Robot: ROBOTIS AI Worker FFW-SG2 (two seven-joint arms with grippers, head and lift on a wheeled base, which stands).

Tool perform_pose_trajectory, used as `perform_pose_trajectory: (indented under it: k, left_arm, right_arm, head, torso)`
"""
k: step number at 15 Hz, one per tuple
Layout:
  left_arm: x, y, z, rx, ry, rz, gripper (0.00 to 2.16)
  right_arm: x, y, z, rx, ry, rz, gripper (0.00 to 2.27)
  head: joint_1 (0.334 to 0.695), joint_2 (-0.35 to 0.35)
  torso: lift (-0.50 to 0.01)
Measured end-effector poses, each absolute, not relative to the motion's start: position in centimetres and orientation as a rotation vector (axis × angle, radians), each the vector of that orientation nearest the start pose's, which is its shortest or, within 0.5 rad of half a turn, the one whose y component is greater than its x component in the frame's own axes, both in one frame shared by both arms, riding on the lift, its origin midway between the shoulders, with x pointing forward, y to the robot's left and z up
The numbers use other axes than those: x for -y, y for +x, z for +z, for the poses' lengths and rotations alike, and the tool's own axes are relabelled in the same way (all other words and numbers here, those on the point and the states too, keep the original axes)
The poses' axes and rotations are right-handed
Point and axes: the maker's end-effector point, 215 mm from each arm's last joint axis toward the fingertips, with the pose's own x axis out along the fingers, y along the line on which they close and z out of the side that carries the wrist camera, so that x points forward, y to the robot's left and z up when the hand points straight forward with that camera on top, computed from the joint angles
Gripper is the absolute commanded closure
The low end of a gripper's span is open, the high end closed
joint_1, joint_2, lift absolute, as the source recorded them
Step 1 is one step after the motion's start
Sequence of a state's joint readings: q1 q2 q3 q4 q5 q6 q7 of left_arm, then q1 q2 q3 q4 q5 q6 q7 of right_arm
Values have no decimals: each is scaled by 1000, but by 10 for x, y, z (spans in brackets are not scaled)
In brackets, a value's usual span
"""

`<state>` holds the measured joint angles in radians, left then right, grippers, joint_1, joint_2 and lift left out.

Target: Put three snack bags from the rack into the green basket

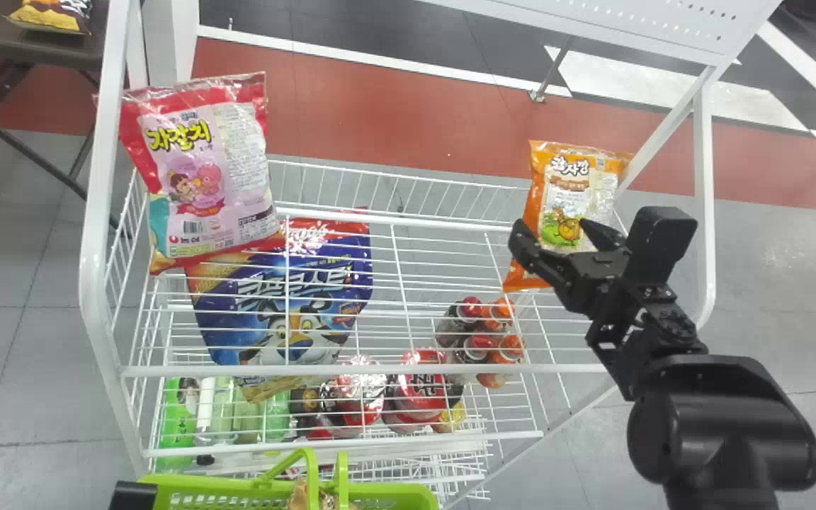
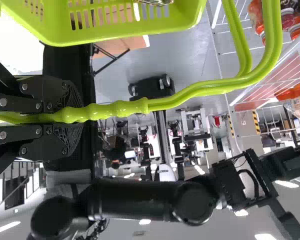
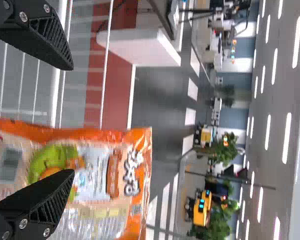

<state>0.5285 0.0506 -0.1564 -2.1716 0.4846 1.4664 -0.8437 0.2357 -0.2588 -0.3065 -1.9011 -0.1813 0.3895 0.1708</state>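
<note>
Snack bag (image 1: 542,177), orange, at rack (image 1: 380,369)'s right end; right claw (image 1: 552,225) near, spread wide. Left claw (image 1: 133,496), closed on basket handle (image 2: 120,107).

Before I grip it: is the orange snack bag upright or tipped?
Upright: in the right wrist view, the orange snack bag has its top end toward the ceiling lights.

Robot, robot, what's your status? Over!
Left gripper shut on green basket handle. Right gripper open at orange snack bag. White rack frame near bag, possible snag.
</note>
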Motion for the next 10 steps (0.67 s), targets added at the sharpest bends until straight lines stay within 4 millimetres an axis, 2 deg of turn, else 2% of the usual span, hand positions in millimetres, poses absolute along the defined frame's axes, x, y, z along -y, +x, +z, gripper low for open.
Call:
perform_pose_trajectory:
  k: [2, 3, 7, 8, 10]
  left_arm:
    - [60, 128, -422, -1241, -893, -1202, 2047]
    - [60, 128, -423, -1244, -888, -1200, 2047]
    - [60, 127, -426, -1253, -890, -1199, 2047]
    - [59, 128, -426, -1252, -892, -1200, 2047]
    - [57, 129, -426, -1250, -895, -1196, 2047]
  right_arm:
    - [443, 522, -363, -265, -86, -91, 83]
    - [450, 527, -365, -274, -83, -96, 103]
    - [459, 545, -379, -339, -51, -80, 282]
    - [460, 547, -385, -370, -37, -76, 464]
    - [455, 547, -396, -428, -11, -56, 1781]
  head:
    - [695, -350]
    - [695, -350]
    - [695, -350]
    - [695, -350]
    - [695, -350]
  torso:
    - [0]
    - [0]
    - [0]
    - [0]
    - [0]
